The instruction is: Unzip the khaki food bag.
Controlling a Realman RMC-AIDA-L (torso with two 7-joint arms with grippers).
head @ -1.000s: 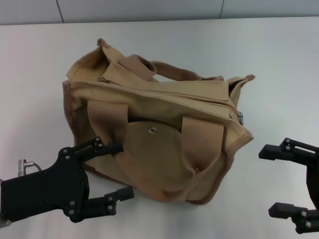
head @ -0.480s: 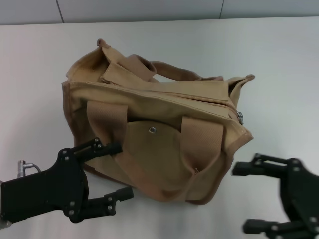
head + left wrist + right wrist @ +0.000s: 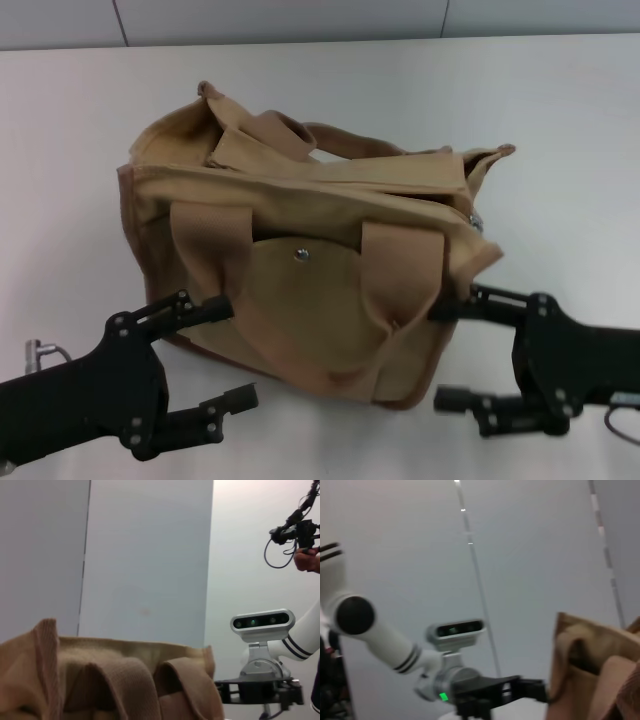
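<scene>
The khaki food bag [image 3: 300, 230] stands in the middle of the white table, with its front pocket flap and metal snap [image 3: 300, 254] facing me. One strap handle hangs down the front, the other lies over the top. A metal zipper pull [image 3: 478, 220] shows at its right end. My left gripper [image 3: 238, 350] is open at the bag's lower left corner, upper finger against the front. My right gripper [image 3: 438, 355] is open at the bag's lower right corner, upper finger touching the fabric. The bag also shows in the left wrist view [image 3: 100, 680] and the right wrist view [image 3: 595, 680].
The white table [image 3: 560, 120] runs around the bag, with a grey wall behind. The left wrist view shows the right arm's gripper [image 3: 255, 690] beyond the bag. The right wrist view shows the left arm's gripper [image 3: 520, 687].
My right gripper has moved left, from the table's right edge up to the bag's right end. The bag has shifted slightly left. My left gripper has dropped a little.
</scene>
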